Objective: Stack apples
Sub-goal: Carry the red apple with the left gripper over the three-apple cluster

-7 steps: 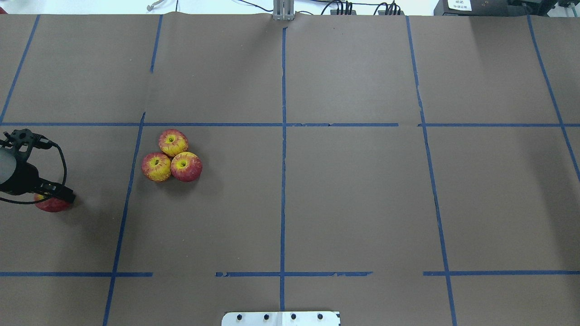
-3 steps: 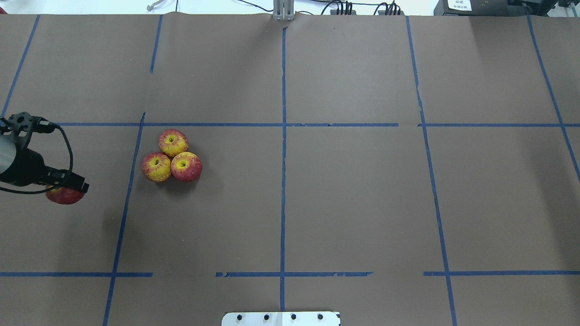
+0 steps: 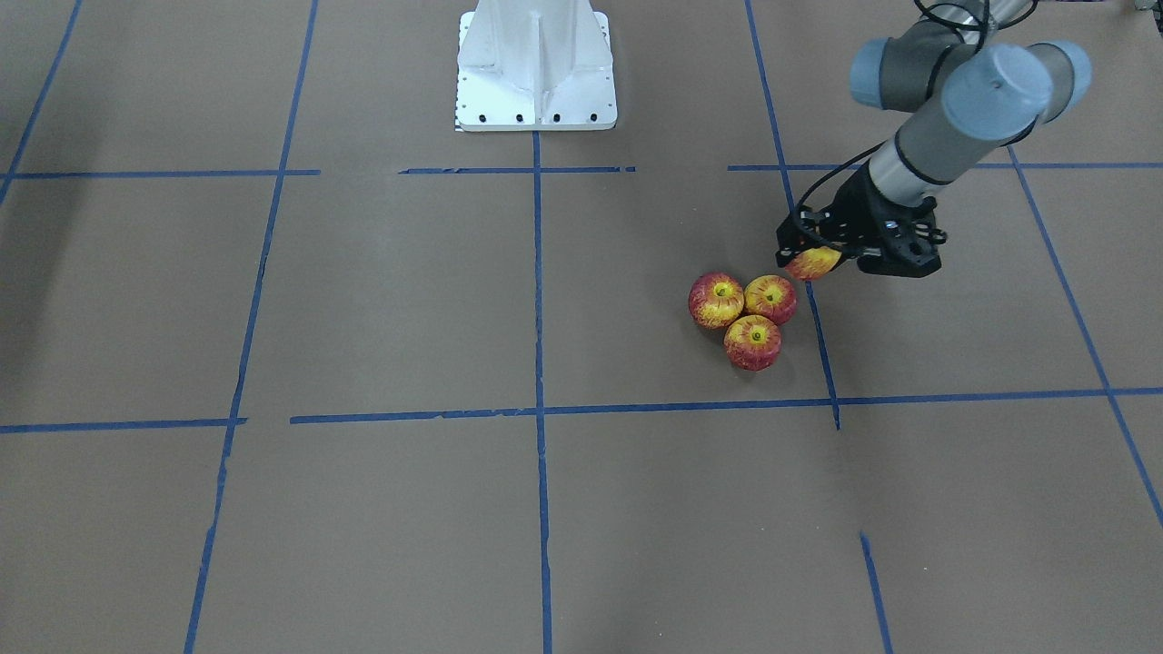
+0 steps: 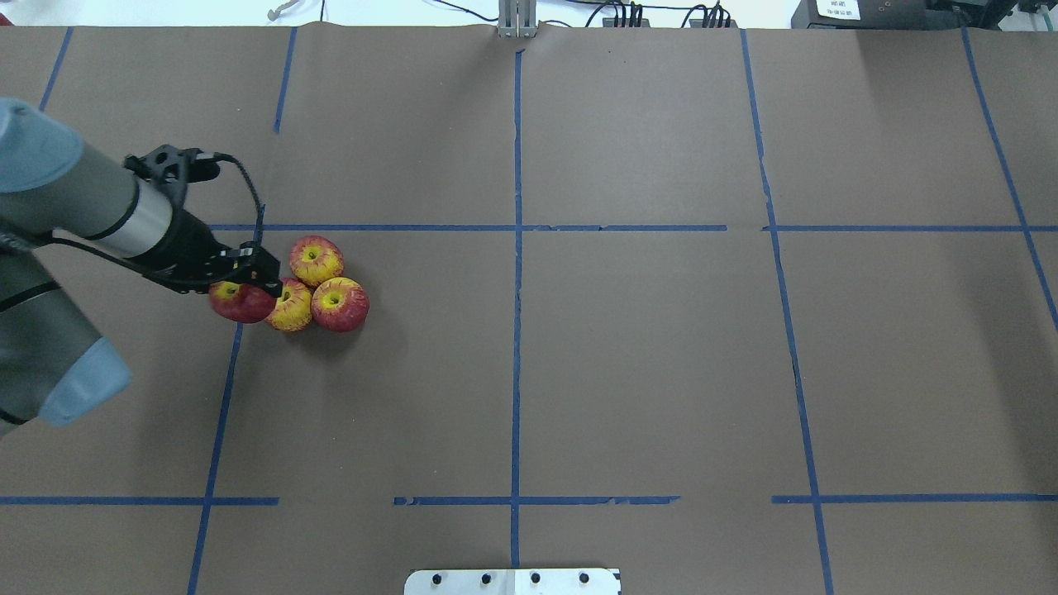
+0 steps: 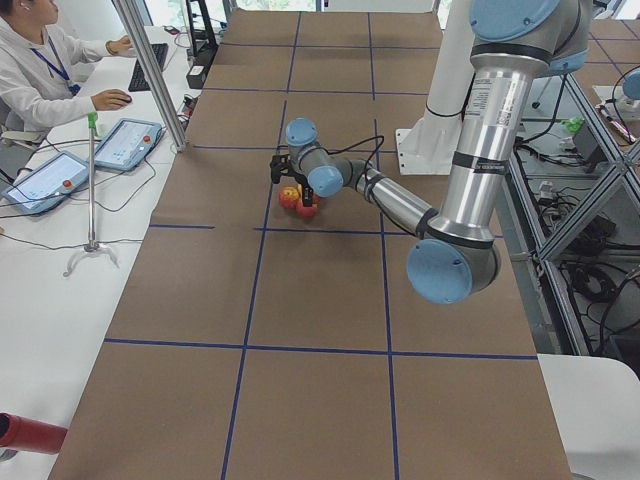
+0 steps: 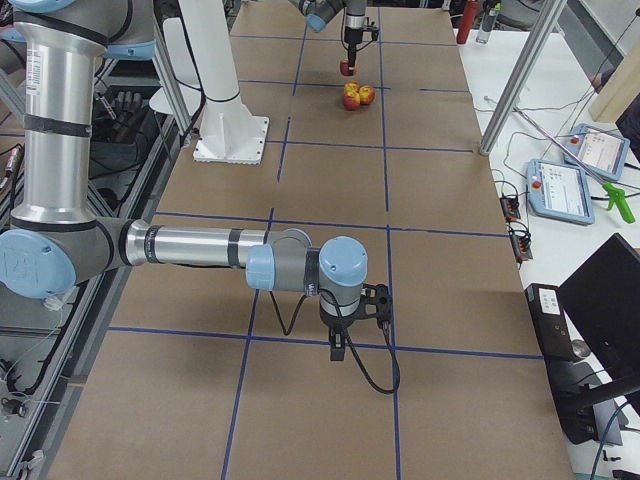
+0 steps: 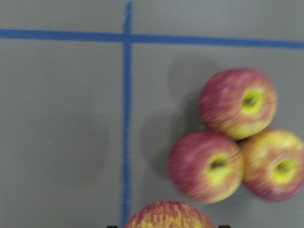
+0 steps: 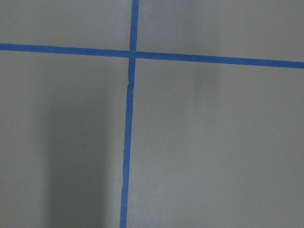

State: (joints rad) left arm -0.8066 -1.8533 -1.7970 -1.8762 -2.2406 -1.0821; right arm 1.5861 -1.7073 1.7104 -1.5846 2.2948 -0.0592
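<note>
Three apples sit touching in a cluster on the brown table: one at the far side [image 4: 316,259], one at the right [image 4: 340,304], one at the left [image 4: 293,309] partly under my gripper. My left gripper [image 4: 245,291] is shut on a fourth apple [image 4: 240,302] and holds it above the table, just left of the cluster. The front-facing view shows the held apple [image 3: 811,263] raised beside the cluster [image 3: 752,341]. In the left wrist view the held apple [image 7: 168,217] is at the bottom edge. My right gripper [image 6: 340,345] shows only in the exterior right view; I cannot tell its state.
Blue tape lines [image 4: 517,248] divide the brown table. The white robot base [image 3: 536,64] stands at the robot's side. A metal post [image 5: 150,70], tablets [image 5: 128,143] and an operator [image 5: 40,70] are along the far edge.
My left arm has moved right and slightly away from the robot, carrying the apple from the table's left edge to just beside the three-apple cluster. The cluster has not moved.
</note>
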